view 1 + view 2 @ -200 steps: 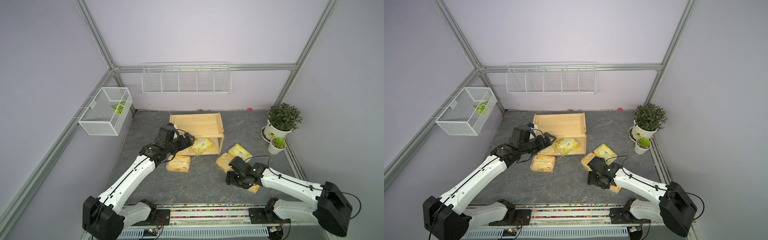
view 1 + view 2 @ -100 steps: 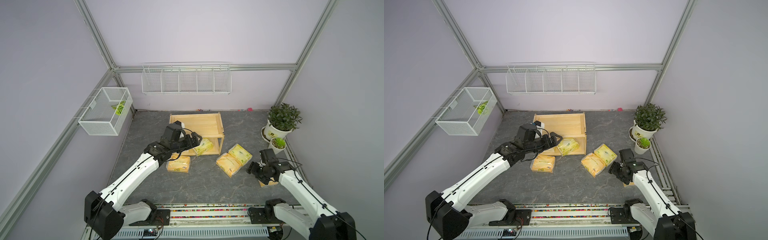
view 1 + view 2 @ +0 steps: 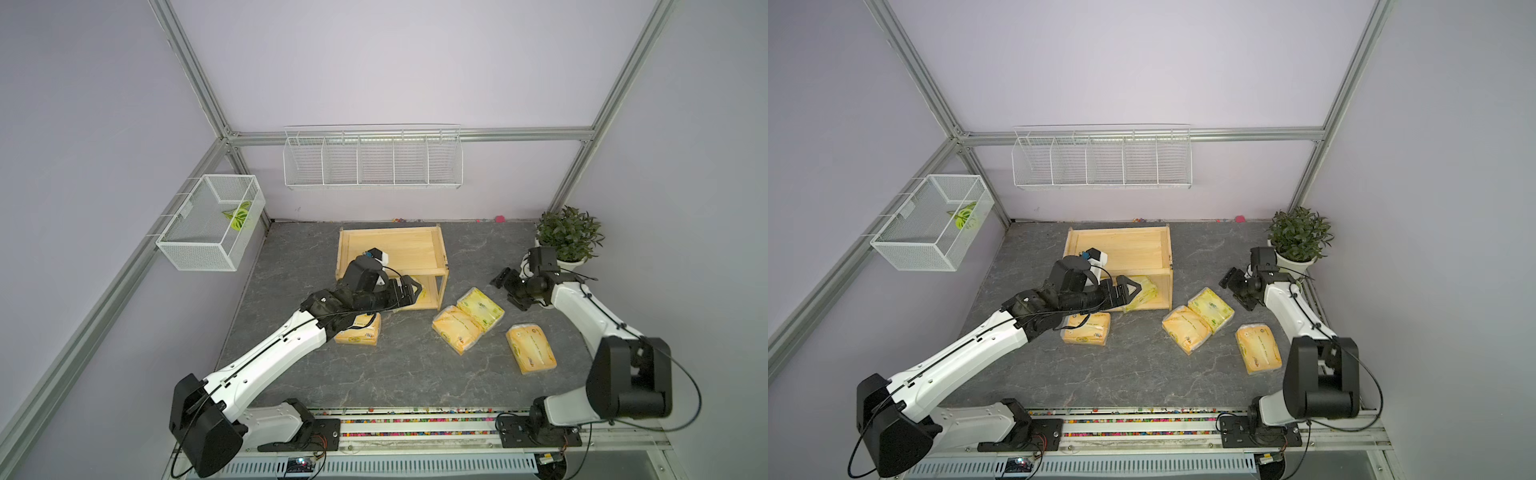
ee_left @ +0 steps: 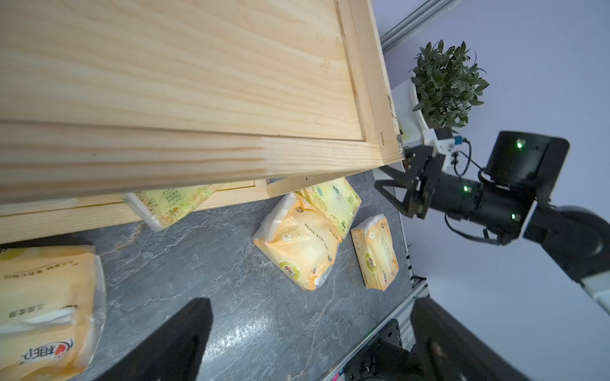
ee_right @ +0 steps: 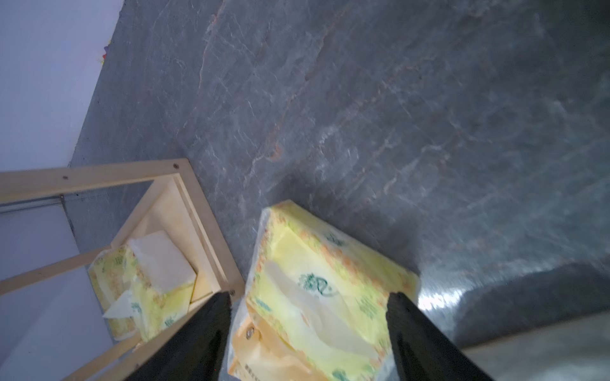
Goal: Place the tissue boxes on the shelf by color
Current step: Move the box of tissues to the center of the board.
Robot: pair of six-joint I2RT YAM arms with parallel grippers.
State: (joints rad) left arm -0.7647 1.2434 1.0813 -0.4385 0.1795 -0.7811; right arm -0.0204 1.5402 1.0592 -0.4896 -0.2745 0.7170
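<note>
On the left wall, the white mesh basket (image 3: 195, 253) carries a single green leaf (image 3: 239, 216). Next along, the wooden shelf (image 3: 392, 245) has two yellow-green packs on its lower board, one lying askew with an end over the front rim. My left gripper (image 4: 312, 306) hangs at the shelf's open front close to that pack, fingers spread wide and empty. The leftmost orange pack (image 3: 359, 330) lies on the table (image 3: 374, 374) beneath the forearm. Further right, the middle orange pack (image 3: 455, 334) and a third yellow-green pack (image 3: 480, 309) lie touching, then the rightmost orange pack (image 3: 531, 348) lies alone. My right gripper (image 5: 310, 298) is raised beside the potted plant (image 3: 567, 235), jaws apart, holding nothing. A second ago it sat low over the rightmost orange pack, and the left gripper has since pushed closer to the shelf.
</note>
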